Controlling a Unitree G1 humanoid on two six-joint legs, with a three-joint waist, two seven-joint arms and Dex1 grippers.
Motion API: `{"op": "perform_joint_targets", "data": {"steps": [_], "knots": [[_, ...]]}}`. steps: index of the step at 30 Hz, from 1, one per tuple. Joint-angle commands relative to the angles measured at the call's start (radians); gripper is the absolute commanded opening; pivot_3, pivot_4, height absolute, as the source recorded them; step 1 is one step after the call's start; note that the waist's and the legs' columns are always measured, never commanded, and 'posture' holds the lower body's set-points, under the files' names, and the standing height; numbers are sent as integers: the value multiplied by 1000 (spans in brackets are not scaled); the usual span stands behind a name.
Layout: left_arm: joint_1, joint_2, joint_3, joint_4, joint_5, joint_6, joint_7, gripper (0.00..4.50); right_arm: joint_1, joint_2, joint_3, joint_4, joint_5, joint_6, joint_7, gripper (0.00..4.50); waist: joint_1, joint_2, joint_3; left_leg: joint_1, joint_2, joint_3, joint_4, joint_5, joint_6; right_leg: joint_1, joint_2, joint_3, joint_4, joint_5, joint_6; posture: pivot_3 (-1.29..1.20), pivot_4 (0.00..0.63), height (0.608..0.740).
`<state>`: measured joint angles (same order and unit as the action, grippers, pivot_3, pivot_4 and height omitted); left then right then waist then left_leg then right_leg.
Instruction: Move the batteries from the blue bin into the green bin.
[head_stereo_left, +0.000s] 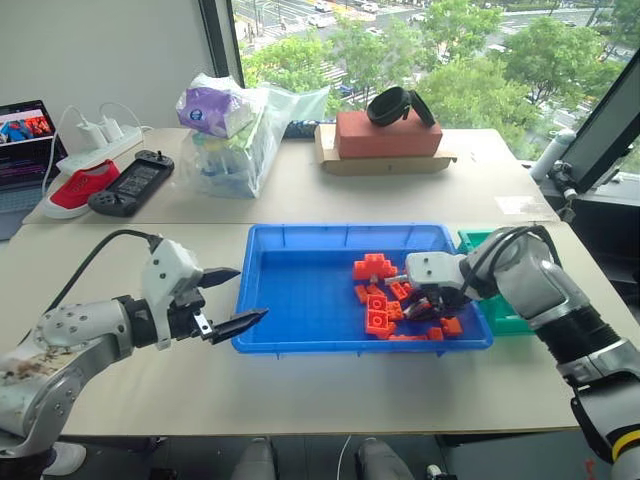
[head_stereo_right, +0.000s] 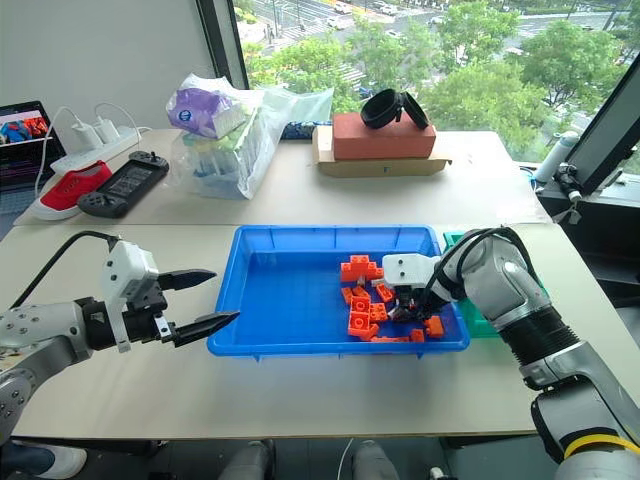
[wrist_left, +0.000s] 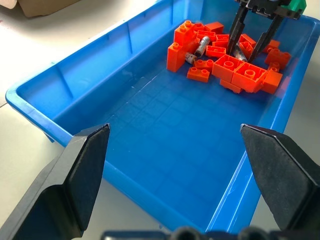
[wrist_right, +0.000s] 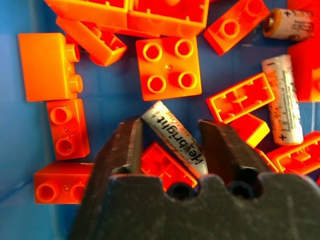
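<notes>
Batteries lie among orange building bricks (head_stereo_left: 378, 322) at the right end of the blue bin (head_stereo_left: 300, 300), which sits on the table (head_stereo_left: 300, 390). The green bin (head_stereo_left: 478, 240) stands just beyond the blue bin's right wall, partly hidden behind the right arm.

Right gripper (wrist_left: 252, 52) is lowered into the brick pile. In the right wrist view, its jaws straddle one battery (wrist_right: 175, 136) lying at a slant, tilted over a brick. The jaws stand narrow on either side of it; they have not clamped it yet. Two further batteries (wrist_right: 283, 97) lie to one side, near each other, between bricks.

Left gripper (head_stereo_left: 228, 300) hovers outside the blue bin's left wall, jaws released and holding nothing.

Risks, as judged:
- The slanted battery may roll or pivot out as the jaws close, because it is round and rests on an uneven brick rather than the bin floor.
- A brick beneath or beside it may be pinched along with it and carried to the green bin.
- An off-centre hold may let the battery drop during the lift.
- The green bin, screened by the arm, may be nudged on transfer.
</notes>
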<state>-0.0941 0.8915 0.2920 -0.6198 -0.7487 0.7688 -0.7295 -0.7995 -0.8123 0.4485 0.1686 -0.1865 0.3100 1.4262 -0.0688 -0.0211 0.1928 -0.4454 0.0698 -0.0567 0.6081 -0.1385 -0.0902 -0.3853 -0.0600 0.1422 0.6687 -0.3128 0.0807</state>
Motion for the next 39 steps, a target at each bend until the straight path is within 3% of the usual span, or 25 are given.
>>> {"op": "perform_joint_targets", "data": {"steps": [1, 2, 9, 16, 19, 22, 25, 39], "knots": [[2, 6, 21, -39, -9, 0, 11, 4500, 5, -15, 9, 7, -34, -37, -5, 611, 0, 0, 0, 0, 0, 0, 0, 0, 0, 0, 0, 0, 0, 0, 0, 0, 150, 740], [2, 5, 18, -40, -8, 1, 14, 4500, 4, -17, 9, 8, -35, -45, -4, 283, 0, 0, 0, 0, 0, 0, 0, 0, 0, 0, 0, 0, 0, 0, 0, 0, 150, 740], [-7, 6, 8, -32, -10, 0, 11, 4500, -29, 2, -78, -22, 60, -34, 2, 261, -1, -1, 0, 0, 0, 0, 0, 0, 0, 0, 0, 0, 0, 0, 0, 0, 150, 740], [-68, -39, 14, -22, -108, 36, 36, 4500, -105, -106, -272, -79, 270, 146, 102, 261, 5, 0, 0, 0, 0, 0, 0, 0, 0, 0, 0, 0, 0, 0, 0, 0, 150, 740], [-106, -57, 28, -22, -178, 64, 57, 4500, -167, -154, -314, 65, 223, 100, 5, 261, 9, -1, 0, 0, 0, 0, 0, 0, 0, 0, 0, 0, -1, 0, 0, 0, 150, 740], [-138, -58, 28, -11, -213, 78, 69, 4500, -239, -217, -298, 310, 96, -18, -155, 261, 7, -1, 0, 0, 0, 0, 0, 0, 0, 0, 0, 0, -1, 0, 0, 0, 150, 740], [-149, -53, 12, -2, -211, 79, 69, 4500, -249, -254, -262, 443, 25, -100, -205, 261, 8, -1, 0, -1, 0, 0, -1, 0, 0, 0, 0, 0, -2, 0, 0, 0, 150, 740], [-134, -30, -19, -3, -205, 108, 63, 4500, -81, -230, -224, 363, -14, -51, -144, 261, -4, 0, 0, 0, 0, 1, 0, 0, 0, 0, 0, 1, -1, 0, 0, 0, 150, 740]]}}
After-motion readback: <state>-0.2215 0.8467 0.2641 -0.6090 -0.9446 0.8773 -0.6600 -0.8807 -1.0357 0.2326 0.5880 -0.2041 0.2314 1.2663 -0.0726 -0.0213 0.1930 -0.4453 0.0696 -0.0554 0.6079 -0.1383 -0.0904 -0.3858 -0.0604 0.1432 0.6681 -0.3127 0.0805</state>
